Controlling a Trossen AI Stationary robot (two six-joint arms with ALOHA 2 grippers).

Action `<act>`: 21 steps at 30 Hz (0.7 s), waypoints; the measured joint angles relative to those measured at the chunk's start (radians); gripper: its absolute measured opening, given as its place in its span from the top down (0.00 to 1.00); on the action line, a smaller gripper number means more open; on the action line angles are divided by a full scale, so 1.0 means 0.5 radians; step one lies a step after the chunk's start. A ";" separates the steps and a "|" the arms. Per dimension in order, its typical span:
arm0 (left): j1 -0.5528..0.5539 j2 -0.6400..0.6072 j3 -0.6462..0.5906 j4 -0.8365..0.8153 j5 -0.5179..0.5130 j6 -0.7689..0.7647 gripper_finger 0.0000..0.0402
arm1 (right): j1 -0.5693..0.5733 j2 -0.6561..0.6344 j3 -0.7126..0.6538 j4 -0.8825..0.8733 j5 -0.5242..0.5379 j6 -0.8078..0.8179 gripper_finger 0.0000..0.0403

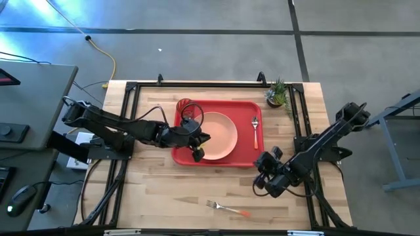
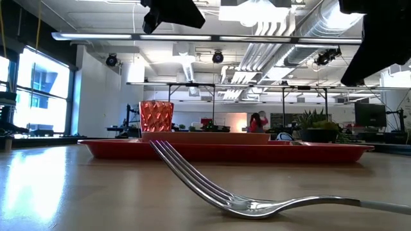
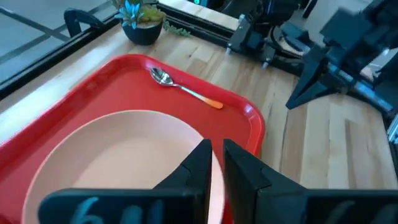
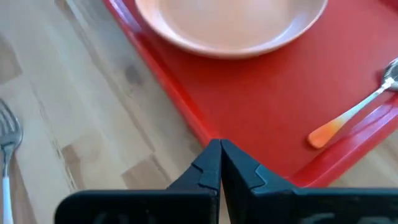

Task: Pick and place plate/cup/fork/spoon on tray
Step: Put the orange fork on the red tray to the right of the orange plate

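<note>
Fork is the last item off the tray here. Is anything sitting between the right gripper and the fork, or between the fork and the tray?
Nothing visible blocks either path. The fork lies alone on bare wood near the table's front edge; the right gripper, shut and empty, hangs beside the tray's front right corner, with open table between them.

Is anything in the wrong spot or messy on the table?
Only the fork: it lies alone on the bare wood near the table's front edge, off the red tray. The plate, cup and spoon already sit on the tray. Nothing looks spilled or broken.
</note>
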 joint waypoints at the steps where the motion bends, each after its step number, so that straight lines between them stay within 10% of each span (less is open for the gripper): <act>1: -0.002 0.000 0.000 0.020 0.003 -0.027 0.91 | 0.004 0.017 0.000 0.026 -0.014 0.001 1.00; 21: -0.109 0.051 0.000 0.175 0.131 -0.371 0.67 | -0.141 0.091 0.003 0.823 -0.291 -0.951 1.00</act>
